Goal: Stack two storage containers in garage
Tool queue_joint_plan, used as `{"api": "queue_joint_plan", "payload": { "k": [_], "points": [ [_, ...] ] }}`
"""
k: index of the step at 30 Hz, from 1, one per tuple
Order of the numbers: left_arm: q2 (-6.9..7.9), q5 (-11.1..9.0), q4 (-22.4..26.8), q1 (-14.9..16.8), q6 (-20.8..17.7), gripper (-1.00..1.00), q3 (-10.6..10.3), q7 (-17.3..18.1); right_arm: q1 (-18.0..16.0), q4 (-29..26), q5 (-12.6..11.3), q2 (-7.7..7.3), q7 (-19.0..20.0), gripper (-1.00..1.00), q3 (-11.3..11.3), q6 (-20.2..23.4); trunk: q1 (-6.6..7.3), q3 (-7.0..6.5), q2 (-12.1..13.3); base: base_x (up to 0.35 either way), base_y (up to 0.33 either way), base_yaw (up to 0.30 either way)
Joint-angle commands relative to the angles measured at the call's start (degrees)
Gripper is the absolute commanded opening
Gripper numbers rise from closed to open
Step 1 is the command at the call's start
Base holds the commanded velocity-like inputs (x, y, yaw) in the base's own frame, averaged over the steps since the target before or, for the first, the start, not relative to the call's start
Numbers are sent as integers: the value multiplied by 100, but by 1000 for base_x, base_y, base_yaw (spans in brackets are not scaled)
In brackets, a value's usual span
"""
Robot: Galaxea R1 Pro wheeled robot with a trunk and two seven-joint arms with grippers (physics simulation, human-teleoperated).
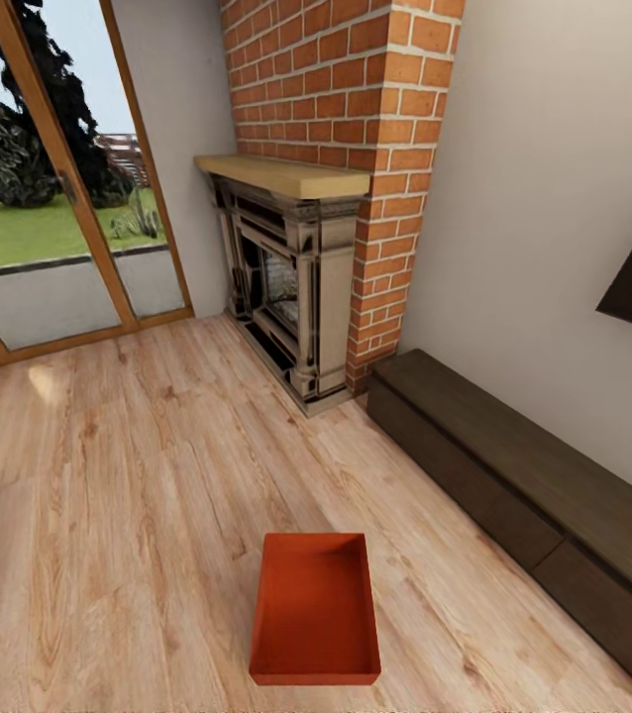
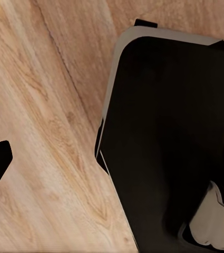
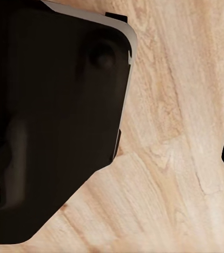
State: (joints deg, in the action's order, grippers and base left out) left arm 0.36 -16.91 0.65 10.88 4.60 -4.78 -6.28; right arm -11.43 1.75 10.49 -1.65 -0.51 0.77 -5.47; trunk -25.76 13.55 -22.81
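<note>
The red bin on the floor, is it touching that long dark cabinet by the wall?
Apart. The head view shows a strip of bare wood floor between the red bin and the dark cabinet.

Head camera looks forward and down across the light wood plank floor; both wrist cameras face that floor closely.

light: bright, even daylight via glass door | glare: pale patch on plank floor | shadows: faint, soft | quality: head view sharp w/ wide-angle lean at edges; wrist views slightly soft
</note>
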Motion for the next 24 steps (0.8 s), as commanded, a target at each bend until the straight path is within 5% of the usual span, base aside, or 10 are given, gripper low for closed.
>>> {"api": "queue_joint_plan", "payload": {
  "k": [1,24],
  "points": [
    [-1,-49,-3,3,18,100,-49,-13,-8,19,41,-2,-4,100,11,-33,-3,19,-11,0,0,0],
    [-1,-49,0,4,19,100,-49,-13,-8,19,41,4,-8,100,11,-33,-3,229,-11,0,0,0]
  ]
}}
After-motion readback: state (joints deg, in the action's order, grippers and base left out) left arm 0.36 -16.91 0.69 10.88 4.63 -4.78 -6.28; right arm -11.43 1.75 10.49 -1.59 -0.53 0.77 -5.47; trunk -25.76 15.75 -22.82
